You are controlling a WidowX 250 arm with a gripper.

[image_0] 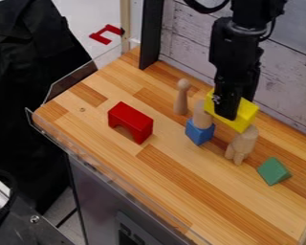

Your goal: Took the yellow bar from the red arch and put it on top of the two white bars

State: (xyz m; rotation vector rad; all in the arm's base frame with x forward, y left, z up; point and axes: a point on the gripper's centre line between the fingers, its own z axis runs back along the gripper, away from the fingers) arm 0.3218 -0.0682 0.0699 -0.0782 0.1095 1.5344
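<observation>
The black gripper point(234, 105) hangs at the right of the work surface, shut on the yellow bar point(245, 115). One end of the bar is by the top of a pale wooden cylinder point(202, 116) standing on a blue block point(200, 132). Its other end is over a second pale wooden piece point(244, 141) with legs. Whether the bar touches these supports, I cannot tell. The red arch point(130, 121) stands to the left with nothing on top.
A wooden peg with a round head point(181, 97) stands behind the blue block. A green triangular block point(273, 171) lies at the right. A clear barrier point(111, 174) edges the front, and a plank wall point(194, 45) rises behind.
</observation>
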